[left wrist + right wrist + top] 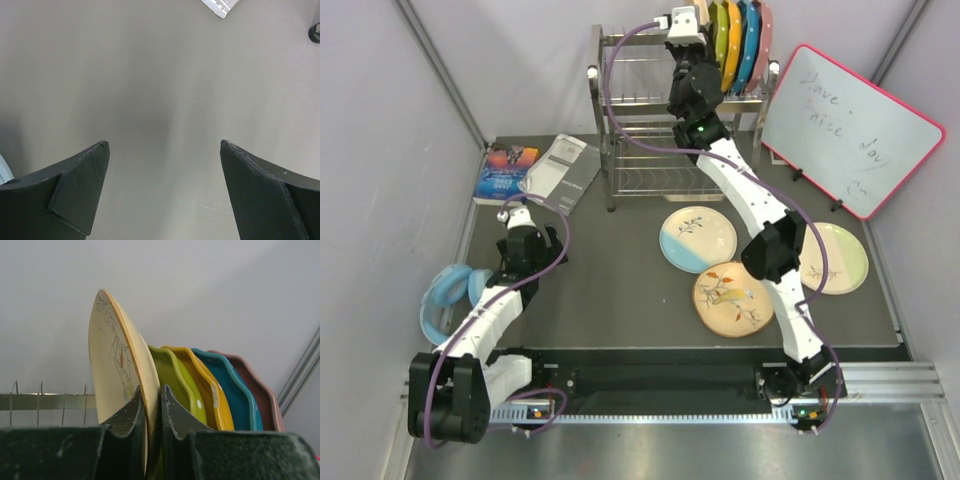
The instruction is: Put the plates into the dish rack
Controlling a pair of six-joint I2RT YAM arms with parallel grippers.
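tan bird plate (112, 365): upright on edge in the top tier of the dish rack (620, 150), leftmost in the row, just beside the green plate (180, 385).
right claw (151, 392): clamped tight on that plate's lower rim, 1 finger on the painted face and 1 on the back, between it and the green one. The plate rises up and to the left out of the pinch.
row behind: green, then yellow plate (215, 400), blue plate (240, 400), pink plate (265, 405). All 4 stand on edge, close together.
left claw (163, 145): spread wide, nothing in it, hovering over bare bench (160, 75), well apart from every plate.
plates on bench: 3 lying flat, right of centre. The cream-and-blue plate (698, 238) is in front of the rack. The second tan plate (733, 298) is just beside it, nearer the arm bases. The pale cream-green plate (840, 258) is to the right, partly hidden by the right arm.
other: whiteboard (850, 130) leans right of the rack; book (507, 170) and leaflet (560, 170) lie at the far left of the bench.
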